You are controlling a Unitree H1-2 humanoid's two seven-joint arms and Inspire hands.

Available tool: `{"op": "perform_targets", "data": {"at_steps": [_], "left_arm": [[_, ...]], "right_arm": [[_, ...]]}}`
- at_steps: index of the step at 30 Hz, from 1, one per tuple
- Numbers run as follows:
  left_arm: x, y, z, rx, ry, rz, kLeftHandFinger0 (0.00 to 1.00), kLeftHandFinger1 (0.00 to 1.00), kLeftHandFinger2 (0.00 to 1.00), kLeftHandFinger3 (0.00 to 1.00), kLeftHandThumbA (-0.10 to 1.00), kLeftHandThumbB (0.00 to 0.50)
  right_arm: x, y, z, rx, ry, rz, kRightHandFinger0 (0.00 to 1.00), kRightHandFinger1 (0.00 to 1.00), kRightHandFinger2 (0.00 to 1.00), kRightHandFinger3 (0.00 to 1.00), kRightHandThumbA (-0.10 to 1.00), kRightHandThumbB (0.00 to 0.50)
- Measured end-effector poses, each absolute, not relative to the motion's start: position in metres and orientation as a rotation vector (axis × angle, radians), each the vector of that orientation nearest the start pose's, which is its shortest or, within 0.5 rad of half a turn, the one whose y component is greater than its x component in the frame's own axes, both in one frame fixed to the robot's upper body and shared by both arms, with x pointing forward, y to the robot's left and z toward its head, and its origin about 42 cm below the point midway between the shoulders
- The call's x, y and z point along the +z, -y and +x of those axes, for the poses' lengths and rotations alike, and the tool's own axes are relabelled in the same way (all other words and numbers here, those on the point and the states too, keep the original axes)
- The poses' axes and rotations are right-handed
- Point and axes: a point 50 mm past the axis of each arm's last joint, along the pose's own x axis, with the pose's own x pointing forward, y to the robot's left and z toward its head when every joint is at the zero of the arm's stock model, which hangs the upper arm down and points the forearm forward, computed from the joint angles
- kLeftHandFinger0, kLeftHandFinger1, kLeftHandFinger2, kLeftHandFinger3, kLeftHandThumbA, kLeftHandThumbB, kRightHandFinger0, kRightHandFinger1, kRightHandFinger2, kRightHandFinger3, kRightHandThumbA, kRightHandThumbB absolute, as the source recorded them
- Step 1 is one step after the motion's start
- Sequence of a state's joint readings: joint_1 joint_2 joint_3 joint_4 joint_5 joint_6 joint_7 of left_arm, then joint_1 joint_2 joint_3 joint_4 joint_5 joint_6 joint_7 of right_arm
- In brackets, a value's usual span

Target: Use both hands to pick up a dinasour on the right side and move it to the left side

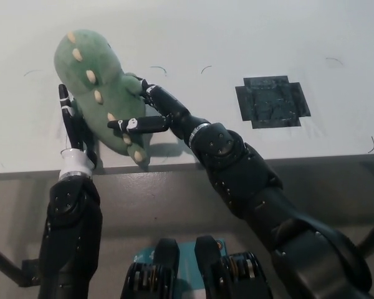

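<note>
A green plush dinosaur (98,87) with cream spikes down its back sits at the left part of the white table (237,37), its tail near the front edge. My left hand (71,128) presses against its left flank, fingers pointing up. My black right hand (151,112) clasps it from the right, fingers around the body and tail. The toy is pinched between both hands, and its underside is hidden, so contact with the table is unclear.
A dark square patch (273,101) is marked on the table to the right. The table's front edge (287,161) runs across below the hands. Small dark scratch marks (159,70) dot the surface.
</note>
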State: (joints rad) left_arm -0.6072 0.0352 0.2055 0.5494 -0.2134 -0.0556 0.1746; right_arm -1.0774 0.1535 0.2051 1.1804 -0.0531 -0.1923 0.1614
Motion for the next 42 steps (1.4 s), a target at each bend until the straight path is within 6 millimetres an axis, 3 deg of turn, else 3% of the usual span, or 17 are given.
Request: {"op": "perform_targets", "data": {"at_steps": [1,3,6,8,14,16,23,30,32,36,42], "left_arm": [[0.167,-0.228,0.466,0.220,0.079,-0.262,1.00,1.00,1.00,1.00,1.00,0.366],[0.170,-0.229,0.465,0.218,0.090,-0.263,1.00,1.00,1.00,1.00,1.00,0.359],[0.175,-0.231,0.463,0.211,0.109,-0.259,1.00,1.00,1.00,1.00,1.00,0.385],[0.178,-0.233,0.462,0.207,0.117,-0.253,1.00,1.00,1.00,1.00,1.00,0.394],[0.187,-0.250,0.457,0.197,0.157,-0.223,1.00,1.00,1.00,1.00,1.00,0.390],[0.187,-0.256,0.455,0.199,0.164,-0.211,1.00,1.00,1.00,1.00,1.00,0.407],[0.175,-0.278,0.445,0.204,0.143,-0.174,1.00,1.00,1.00,1.00,1.00,0.390],[0.169,-0.281,0.436,0.183,0.141,-0.153,1.00,1.00,1.00,1.00,1.00,0.398],[0.171,-0.280,0.434,0.174,0.153,-0.145,1.00,1.00,1.00,1.00,1.00,0.449],[0.175,-0.285,0.427,0.159,0.178,-0.120,1.00,1.00,1.00,1.00,1.00,0.459],[0.180,-0.294,0.411,0.150,0.219,-0.096,1.00,1.00,1.00,1.00,1.00,0.466]], "right_arm": [[0.223,-0.005,0.515,0.641,0.063,-0.277,1.00,1.00,1.00,1.00,1.00,0.197],[0.222,0.001,0.516,0.636,0.073,-0.276,1.00,1.00,1.00,1.00,1.00,0.245],[0.224,0.012,0.518,0.625,0.096,-0.281,1.00,1.00,1.00,1.00,1.00,0.238],[0.226,0.019,0.520,0.619,0.111,-0.289,1.00,1.00,1.00,1.00,1.00,0.259],[0.244,0.038,0.524,0.615,0.189,-0.294,1.00,1.00,1.00,1.00,1.00,0.235],[0.247,0.041,0.524,0.617,0.203,-0.283,1.00,1.00,1.00,1.00,1.00,0.256],[0.251,0.053,0.520,0.607,0.235,-0.253,1.00,1.00,1.00,1.00,1.00,0.263],[0.242,0.070,0.519,0.589,0.219,-0.244,1.00,1.00,1.00,1.00,1.00,0.251],[0.242,0.074,0.518,0.585,0.222,-0.245,1.00,1.00,1.00,1.00,1.00,0.234],[0.243,0.084,0.517,0.572,0.235,-0.246,1.00,1.00,1.00,1.00,1.00,0.207],[0.255,0.101,0.515,0.547,0.273,-0.247,1.00,1.00,1.00,1.00,1.00,0.237]]}}
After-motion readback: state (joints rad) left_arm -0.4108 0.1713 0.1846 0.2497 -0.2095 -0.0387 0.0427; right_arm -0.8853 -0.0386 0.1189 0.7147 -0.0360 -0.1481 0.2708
